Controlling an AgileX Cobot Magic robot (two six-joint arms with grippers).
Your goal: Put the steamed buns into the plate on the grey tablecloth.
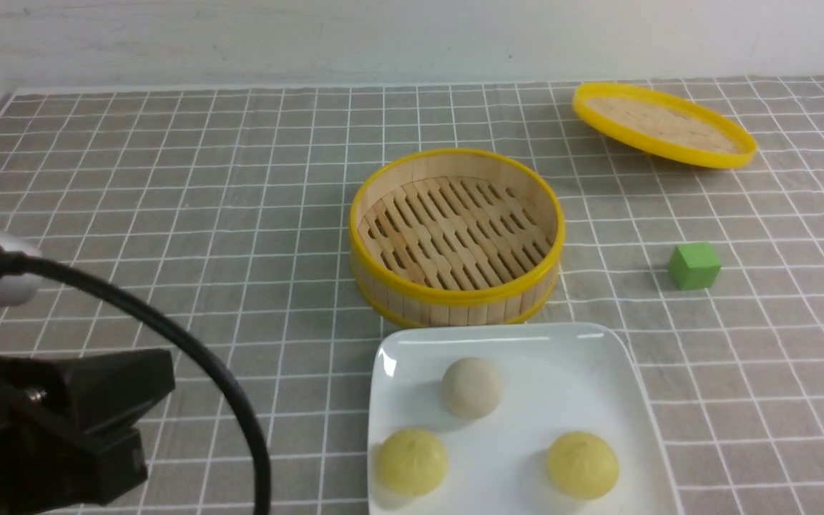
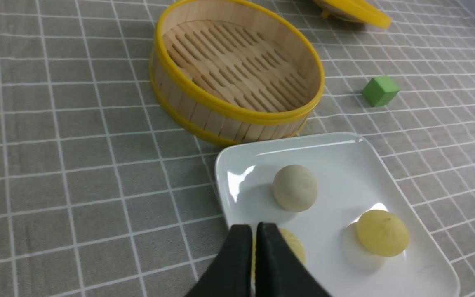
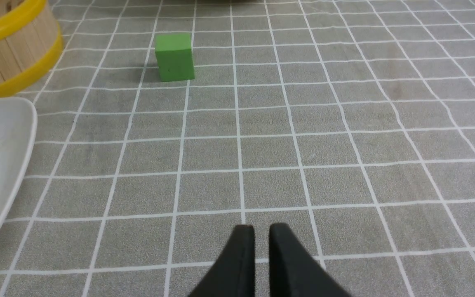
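Front view shows you the grey tablecloth (image 1: pixel 169 214) covering the counter, one cloth under everything. Next in size is the single plate (image 1: pixel 584 357), at the near edge, just near of the one steamer basket (image 1: pixel 457 236); the two look to be touching or nearly so, which would keep each transfer short. The basket is bare inside. Its one lid (image 1: pixel 662 125) sits far right, tilted, out of the working path. All three steamed buns (image 1: pixel 472 387) are on the plate: one off-white toward the far side, two pale yellow at the near left and near right, each apart from the others. So you can judge the task finished. One green cube (image 1: pixel 694 265) stands right of the basket, uninvolved. Your left gripper (image 2: pixel 255 231) hovers over bare cloth well left of the plate with its jaws together and holding nothing; your right gripper (image 3: pixel 261 233) is likewise closed and empty over bare cloth.
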